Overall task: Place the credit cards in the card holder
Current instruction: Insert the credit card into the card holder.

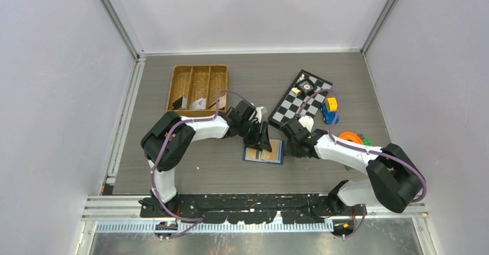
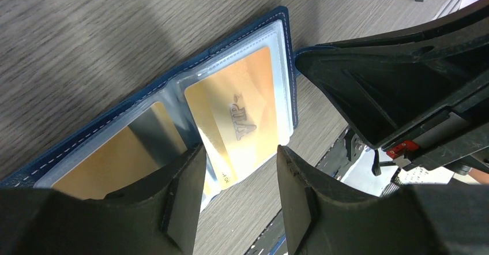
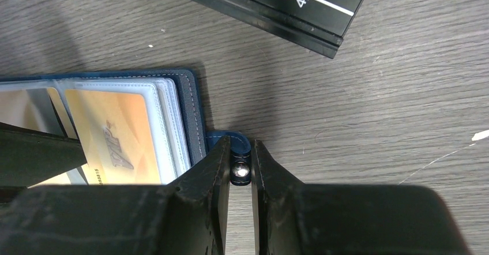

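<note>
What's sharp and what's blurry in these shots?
Left wrist: the VIP card reads sharp, a dark magnetic stripe crosses the second gold card, and its own fingers are soft. Right wrist: the snap tab is crisp between blurred fingers. Top external: even light, faint shadows.

- The card holder (image 1: 271,153) lies open on the table (image 1: 230,177). The left gripper (image 2: 239,165) hangs low over its pockets with jaws apart, so access from above is blocked there.
- Right edge of the holder: taken up by the right gripper (image 3: 240,154), clamped on the snap tab (image 3: 240,142).
- Far side: the checkerboard (image 1: 300,99) lies near the right gripper, with only a narrow strip of table between.
- Far left: the wicker tray (image 1: 197,86) stands just behind the left forearm.
- Far right: a toy car (image 1: 330,114) sits beside the checkerboard's near corner.
- Near side: open table between both arms — the widest approach to the holder.
</note>
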Controlling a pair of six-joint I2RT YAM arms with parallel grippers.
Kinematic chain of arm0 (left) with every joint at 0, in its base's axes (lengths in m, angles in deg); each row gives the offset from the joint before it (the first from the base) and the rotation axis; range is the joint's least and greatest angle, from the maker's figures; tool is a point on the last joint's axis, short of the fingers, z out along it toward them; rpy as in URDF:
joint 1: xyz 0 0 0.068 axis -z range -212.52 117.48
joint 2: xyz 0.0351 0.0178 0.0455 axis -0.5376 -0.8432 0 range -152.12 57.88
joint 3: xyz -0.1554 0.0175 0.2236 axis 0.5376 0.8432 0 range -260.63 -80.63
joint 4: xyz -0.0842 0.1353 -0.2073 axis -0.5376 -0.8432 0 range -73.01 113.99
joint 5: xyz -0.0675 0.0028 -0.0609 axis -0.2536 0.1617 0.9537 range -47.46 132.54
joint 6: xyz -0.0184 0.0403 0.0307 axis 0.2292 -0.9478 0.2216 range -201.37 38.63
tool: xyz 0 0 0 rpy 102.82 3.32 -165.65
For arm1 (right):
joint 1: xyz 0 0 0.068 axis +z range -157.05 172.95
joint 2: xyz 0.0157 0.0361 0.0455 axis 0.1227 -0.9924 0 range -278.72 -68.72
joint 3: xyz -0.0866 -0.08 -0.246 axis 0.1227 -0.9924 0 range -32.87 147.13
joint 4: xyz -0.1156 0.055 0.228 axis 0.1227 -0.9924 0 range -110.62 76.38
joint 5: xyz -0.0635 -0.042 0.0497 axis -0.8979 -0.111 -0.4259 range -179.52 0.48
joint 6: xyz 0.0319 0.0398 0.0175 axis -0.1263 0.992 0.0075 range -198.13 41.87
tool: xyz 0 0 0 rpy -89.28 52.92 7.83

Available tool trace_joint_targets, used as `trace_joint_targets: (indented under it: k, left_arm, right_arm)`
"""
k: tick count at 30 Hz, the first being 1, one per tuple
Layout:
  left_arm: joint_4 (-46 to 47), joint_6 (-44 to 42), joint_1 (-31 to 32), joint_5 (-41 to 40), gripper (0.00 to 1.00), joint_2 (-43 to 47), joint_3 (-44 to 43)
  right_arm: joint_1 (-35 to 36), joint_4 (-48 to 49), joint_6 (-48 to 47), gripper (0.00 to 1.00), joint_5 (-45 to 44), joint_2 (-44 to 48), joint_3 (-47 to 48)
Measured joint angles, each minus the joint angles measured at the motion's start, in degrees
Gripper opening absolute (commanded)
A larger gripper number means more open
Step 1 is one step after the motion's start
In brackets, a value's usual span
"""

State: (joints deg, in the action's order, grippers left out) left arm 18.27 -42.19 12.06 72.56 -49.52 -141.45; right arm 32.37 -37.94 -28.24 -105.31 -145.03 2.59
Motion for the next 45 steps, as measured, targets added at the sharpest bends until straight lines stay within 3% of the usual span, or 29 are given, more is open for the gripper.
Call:
trace_joint_targets:
  k: [20,24,31,33,37,45]
  left_arm:
    - [3.41,4.42,1.62,-0.90,0.52,-0.17,0.44]
    - [3.89,5.09,1.70,-1.11,0.60,-0.07,0.61]
    - [1.49,3.32,2.08,-4.26,0.72,4.70,0.63]
    - [0.02,2.29,2.08,-5.55,0.75,7.19,0.63]
    - [-3.26,0.17,2.08,-9.01,0.76,12.20,0.63]
    - [-10.12,-2.67,1.73,-15.41,0.74,13.88,1.60]
  right_arm:
    - [-0.68,2.21,0.87,0.01,0.50,0.28,-0.81]
    - [-1.64,2.97,1.25,0.13,1.53,1.25,-1.64]
    - [-3.32,-0.61,0.92,0.53,2.71,6.10,-2.60]
    - [-3.39,-2.03,0.52,0.57,2.89,8.74,-2.60]
    - [-3.43,-3.87,-0.22,0.58,4.42,14.10,-2.60]
    - [-3.43,-1.25,0.04,0.44,10.99,18.91,-4.26]
